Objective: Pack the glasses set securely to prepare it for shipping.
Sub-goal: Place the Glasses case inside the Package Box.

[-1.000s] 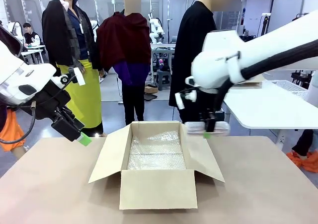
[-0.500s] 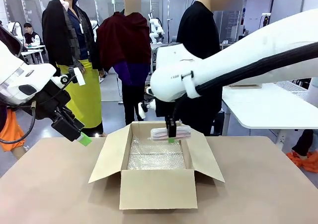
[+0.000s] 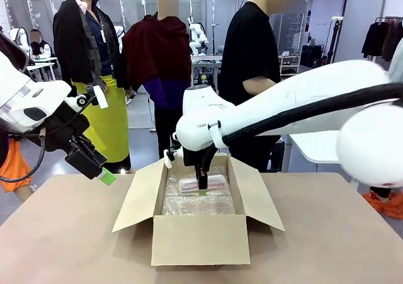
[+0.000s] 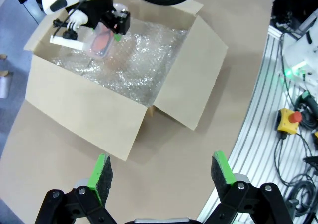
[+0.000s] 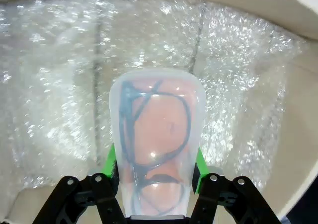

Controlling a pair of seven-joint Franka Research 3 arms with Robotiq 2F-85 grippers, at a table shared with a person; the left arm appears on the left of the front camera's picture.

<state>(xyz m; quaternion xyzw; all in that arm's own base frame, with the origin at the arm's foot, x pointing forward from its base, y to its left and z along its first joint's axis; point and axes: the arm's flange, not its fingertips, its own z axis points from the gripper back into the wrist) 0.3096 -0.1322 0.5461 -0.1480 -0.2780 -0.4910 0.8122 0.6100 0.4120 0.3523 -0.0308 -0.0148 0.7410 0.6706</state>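
Observation:
One pink see-through case of the glasses set (image 3: pixel 203 183) hangs just above the bubble wrap (image 3: pixel 196 203) lining the open cardboard box (image 3: pixel 195 237). My right gripper (image 3: pixel 201 188) is shut on it from above, reaching in over the box's far side. In the right wrist view the pink case (image 5: pixel 156 139) sits between the green pads (image 5: pixel 111 165), with dark glasses visible inside and bubble wrap (image 5: pixel 59 85) below. From the left wrist view, the box (image 4: pixel 84 114), the case (image 4: pixel 102 39) and the right gripper (image 4: pixel 117 24) lie ahead. My left gripper (image 4: pixel 161 172) (image 3: pixel 104 172) stands open and empty, raised left of the box.
A person in black (image 3: pixel 252 63) stands behind the box at the table's far side, with other people farther back. The box flaps (image 3: pixel 261 199) spread outward. Beyond the table's metal edge lie a yellow stop-button box (image 4: pixel 289 120) and cables. A white table (image 3: pixel 315 147) stands at the right.
My right arm has swung left and down with the pink case, from beyond the box's right flap to inside the box opening. The left arm has stayed still.

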